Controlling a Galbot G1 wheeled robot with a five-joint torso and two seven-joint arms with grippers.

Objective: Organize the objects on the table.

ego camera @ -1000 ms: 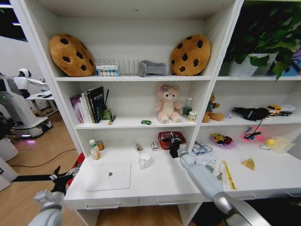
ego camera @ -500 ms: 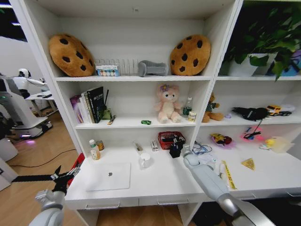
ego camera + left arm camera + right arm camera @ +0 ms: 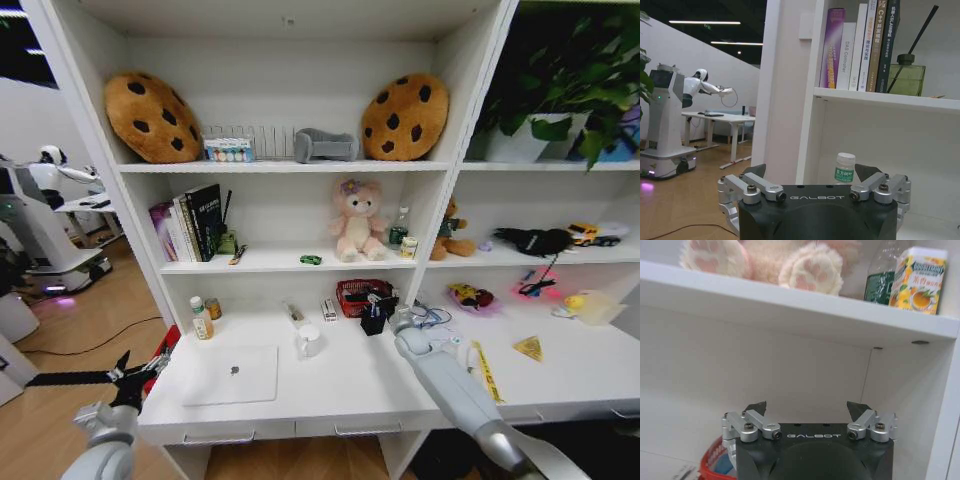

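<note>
Pulling back from beside the red basket [image 3: 362, 296] at the table's [image 3: 340, 385] back edge, the right gripper [image 3: 378, 310] is released, empty; the laptop [image 3: 232, 375] lies near the front-left corner, tidying barely begun. Left gripper [image 3: 128, 378] hangs released off the left edge.

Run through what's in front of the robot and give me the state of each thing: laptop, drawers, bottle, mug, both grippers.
Laptop: lid shut, flat on the desk.
Drawers: shut.
White-capped bottle: upright, cap on.
White mug: upright.
Left gripper: open, off the desk's left end.
Right gripper: open, by the red basket.
</note>
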